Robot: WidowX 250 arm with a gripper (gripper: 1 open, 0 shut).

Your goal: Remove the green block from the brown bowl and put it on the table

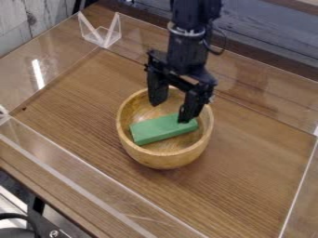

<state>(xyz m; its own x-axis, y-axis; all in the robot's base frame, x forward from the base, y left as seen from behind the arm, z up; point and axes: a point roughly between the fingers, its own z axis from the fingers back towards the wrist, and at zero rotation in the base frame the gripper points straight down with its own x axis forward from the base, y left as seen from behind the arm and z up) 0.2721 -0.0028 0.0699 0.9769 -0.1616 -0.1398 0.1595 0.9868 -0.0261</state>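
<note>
Green block (165,128) lay flat inside the brown bowl (134,145), directly beneath the gripper (173,109), its long side running on a slant from lower left to upper right. The gripper pointed straight down with its 2 black fingers (156,93) spread wide, nothing held between them. The finger on the viewer's left hung over the far inner wall of the bowl, and the other reached down to the upper right end of the block; whether that tip touched the block could not be told. The black arm (192,28) rose from the gripper toward the top edge of the view.

Around the gripper, the bowl's thick rim ringed both the block and the fingertips, with pale wood grain showing on its near wall. The bowl sat on the table (248,167), a dark wood-grain surface that spread out on every side of the gripper. Farther out, clear acrylic walls (74,181) edged the table in front of and to the left of the gripper, and another ran along the right side. Well beyond the gripper toward the back left corner stood a small clear V-shaped piece (99,31), apart from the bowl and the arm.
</note>
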